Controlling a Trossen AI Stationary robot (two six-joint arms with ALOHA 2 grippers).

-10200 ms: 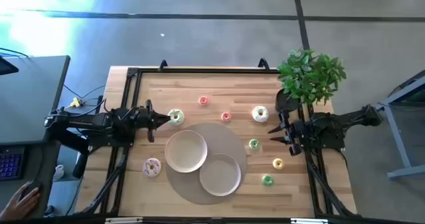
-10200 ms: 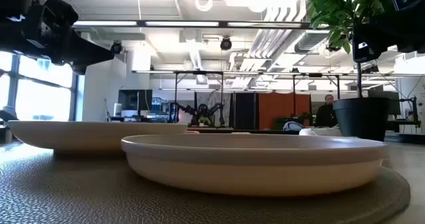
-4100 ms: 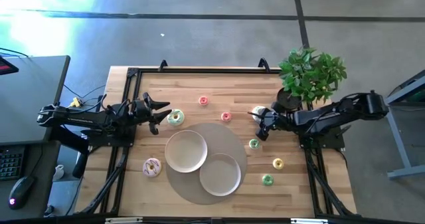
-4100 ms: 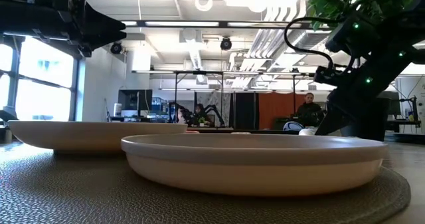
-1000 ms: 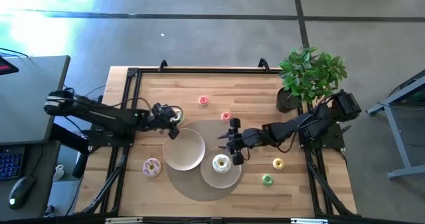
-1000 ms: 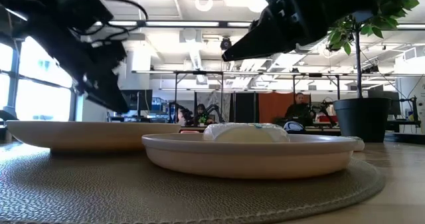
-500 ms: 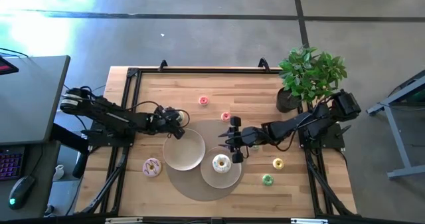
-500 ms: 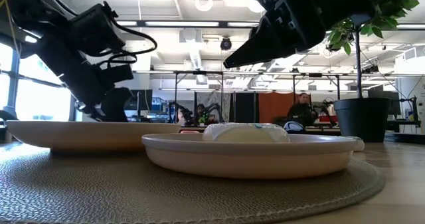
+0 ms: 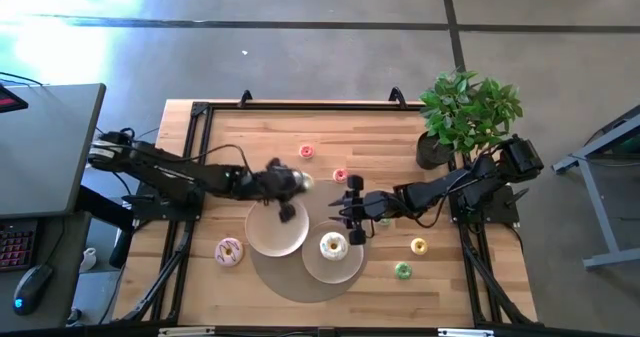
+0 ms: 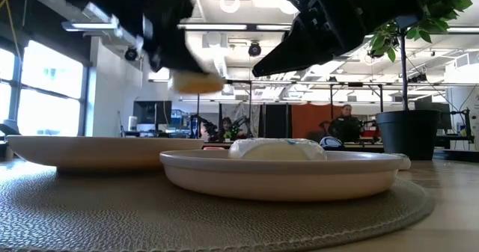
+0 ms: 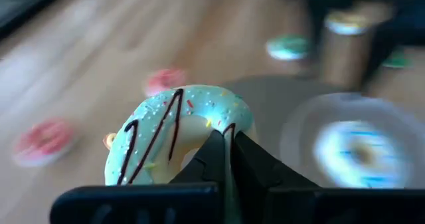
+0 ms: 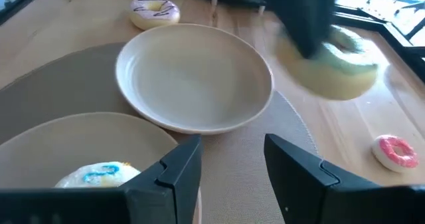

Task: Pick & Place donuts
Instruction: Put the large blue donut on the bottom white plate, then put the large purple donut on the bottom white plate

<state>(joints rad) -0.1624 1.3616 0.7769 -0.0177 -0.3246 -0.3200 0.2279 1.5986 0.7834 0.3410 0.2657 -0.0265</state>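
Observation:
My left gripper (image 9: 293, 183) is shut on the green-iced donut (image 9: 301, 181), which has dark stripes and sprinkles, and holds it in the air over the far rim of the left plate (image 9: 262, 235). In the low view the green-iced donut (image 10: 196, 82) hangs under the left gripper (image 10: 168, 35). My right gripper (image 9: 350, 211) hovers open beside the right plate (image 9: 348, 267), where the white donut (image 9: 332, 245) lies flat. The pink-sprinkled donut (image 9: 229, 250) rests on the wood. My left gripper pinches the green-iced donut's ring (image 11: 199, 127) on the side nearest the wrist, between its two fingers (image 11: 214, 151). The fingers hide the exact spot. The donut is lifted clear of table and plate and sits roughly level.
Both plates lie on a round grey mat (image 9: 352, 209). Mini donuts lie about on the wood: red ones (image 9: 306, 152) (image 9: 340, 175), a yellow one (image 9: 418, 245), two green ones (image 9: 402, 270). A potted plant (image 9: 465, 112) stands at the far right corner. People show in the room behind.
My left gripper, shut on the green-iced donut, has lifted it off the wood and carried it toward the table's right, from beside the left plate to above that plate's far rim. My right gripper has stayed open and nearly still.

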